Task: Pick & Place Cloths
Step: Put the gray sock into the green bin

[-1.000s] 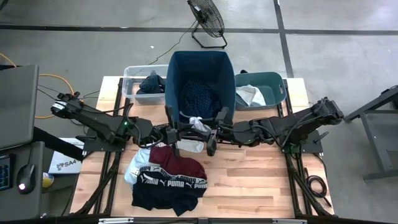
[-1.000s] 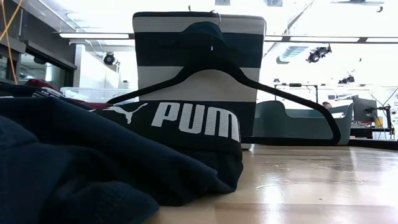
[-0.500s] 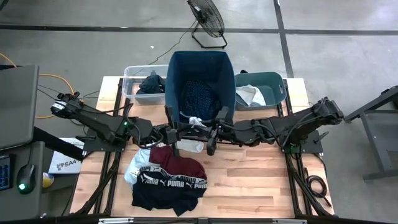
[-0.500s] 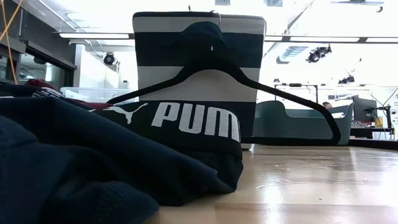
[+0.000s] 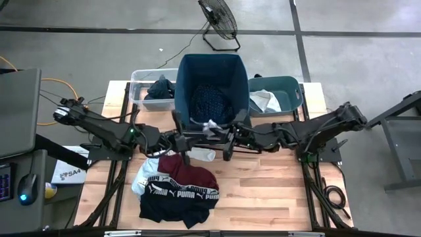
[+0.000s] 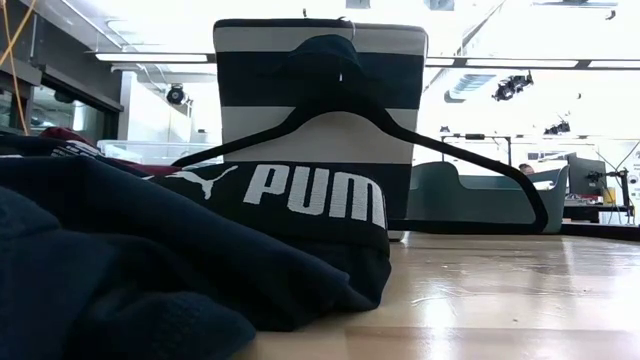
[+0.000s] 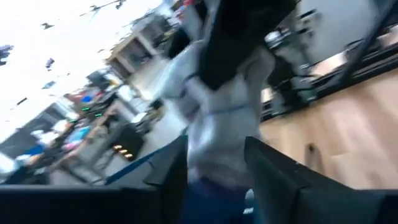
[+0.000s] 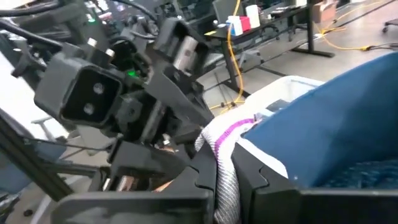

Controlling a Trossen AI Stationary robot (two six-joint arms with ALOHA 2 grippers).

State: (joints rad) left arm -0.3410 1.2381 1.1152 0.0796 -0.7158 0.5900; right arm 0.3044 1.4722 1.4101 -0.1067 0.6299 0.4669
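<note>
Right wrist view shows my right gripper (image 8: pixel 227 180) pinched shut on the white cloth (image 8: pixel 225 149) just short of the blue bin (image 8: pixel 336 137), ready for carrying to the teal tub.

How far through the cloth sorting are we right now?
Done: a dotted navy garment lies in the tall blue bin, a dark one in the clear tub, a white one in the teal tub. In hand: the right gripper is shut on a pale cloth at the bin's front edge, the left gripper beside it. Left: the maroon and PUMA pile.
</note>
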